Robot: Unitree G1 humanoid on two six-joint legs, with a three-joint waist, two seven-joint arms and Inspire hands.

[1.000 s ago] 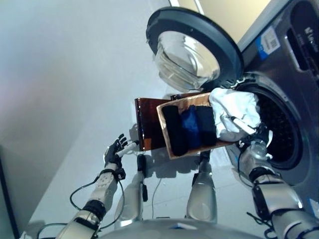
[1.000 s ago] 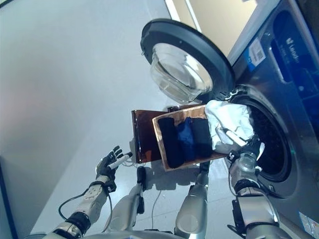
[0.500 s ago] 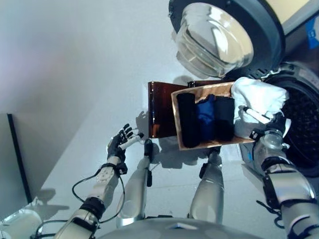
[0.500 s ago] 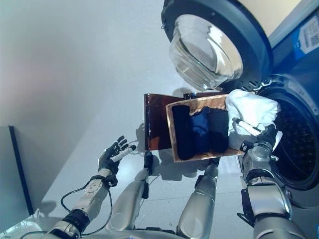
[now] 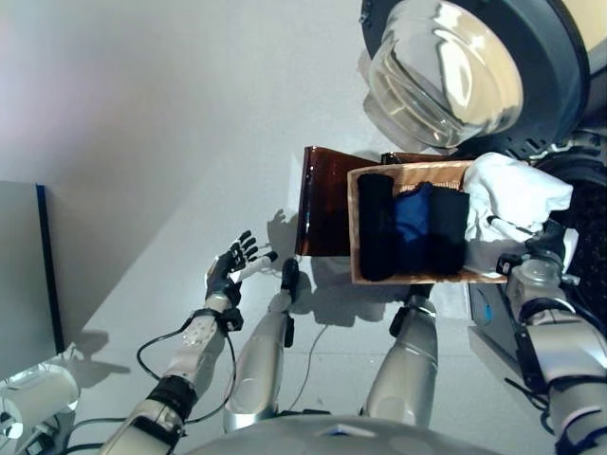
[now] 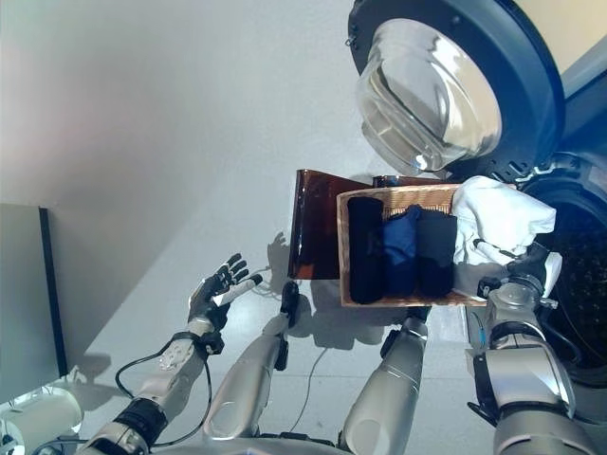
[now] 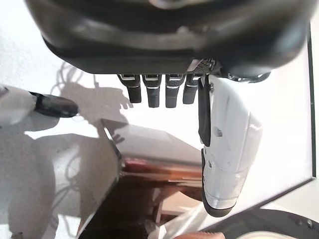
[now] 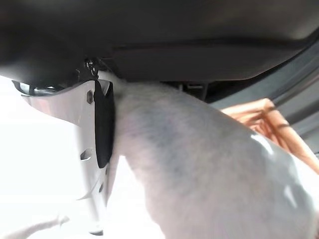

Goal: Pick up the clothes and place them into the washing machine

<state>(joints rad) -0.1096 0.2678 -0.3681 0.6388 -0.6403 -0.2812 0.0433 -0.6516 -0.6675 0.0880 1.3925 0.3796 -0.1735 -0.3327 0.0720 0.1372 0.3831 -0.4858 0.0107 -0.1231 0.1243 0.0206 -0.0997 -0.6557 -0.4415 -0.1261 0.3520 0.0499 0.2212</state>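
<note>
Non-task stuff only:
- Wicker basket [image 5: 354,227], shallow and rectangular, just beside the right robot hand [image 5: 541,256], on the side toward the left robot hand [image 5: 228,270].
- Glossy dark-brown panel [image 5: 324,204], against the basket's wall that faces the left robot hand. It sits between that hand and the basket, apart from the hand.
- Plain pale grey floor [image 5: 142,142] under everything.
- Flat grey panel with a dark blue edge [image 5: 24,275], well outboard of the left robot hand.
- White rounded object [image 5: 33,398] below that panel, can't tell what it is.
- Beige strip of wall [image 5: 593,19] far past the right robot hand.
</note>
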